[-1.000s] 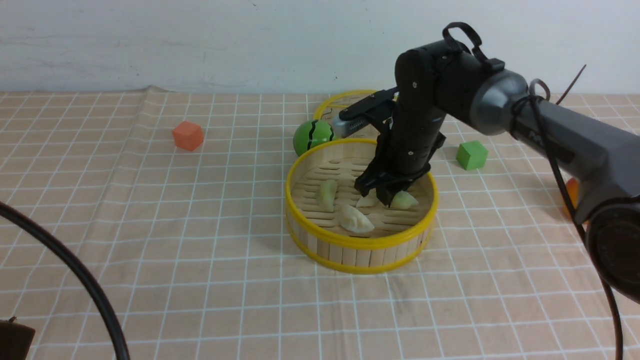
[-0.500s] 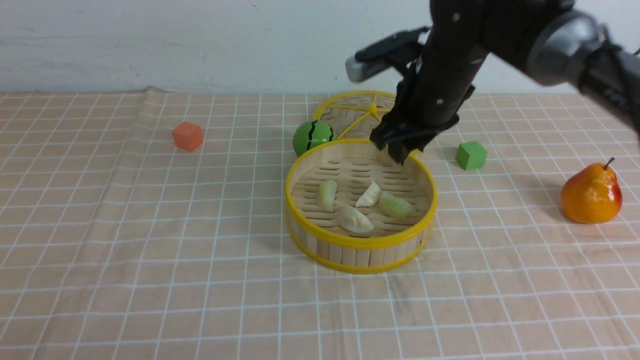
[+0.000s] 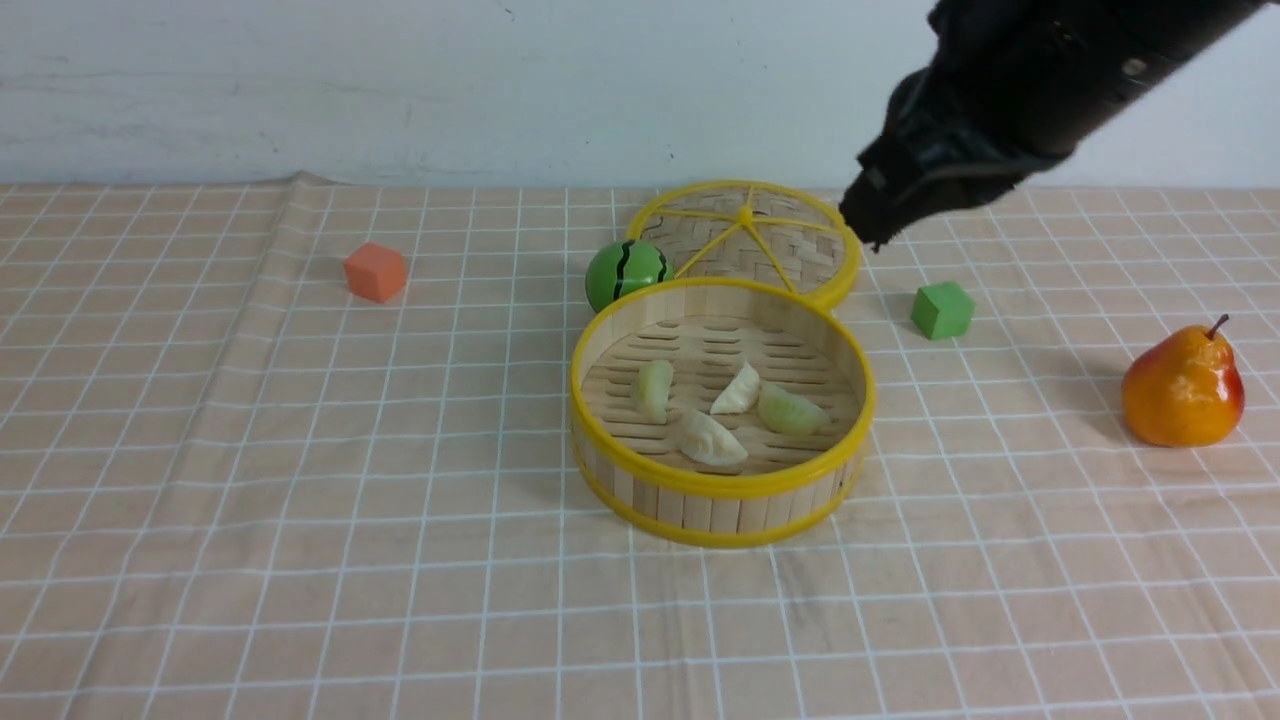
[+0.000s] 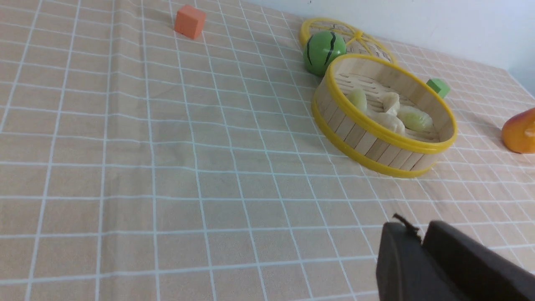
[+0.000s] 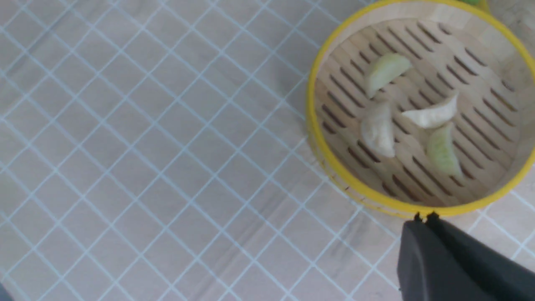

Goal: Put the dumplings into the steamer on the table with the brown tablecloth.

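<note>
Place: robot test bench, staged tabletop.
Backdrop: bare white wall (image 3: 400,90), far side.
Surface: brown tablecloth (image 3: 300,500), checked, edge to edge.
Props: orange cube (image 3: 376,271), green cube (image 3: 942,309), watermelon ball (image 3: 626,273), pear (image 3: 1183,385), all toys.
Machine: black robot arm (image 3: 1020,90), far right.

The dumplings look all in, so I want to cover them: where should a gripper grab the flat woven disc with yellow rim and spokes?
Take the flat woven disc by its far right rim, from above, probably. It seems to lie flat; the round bamboo steamer hides its near edge and the green striped ball crowds its left.
</note>
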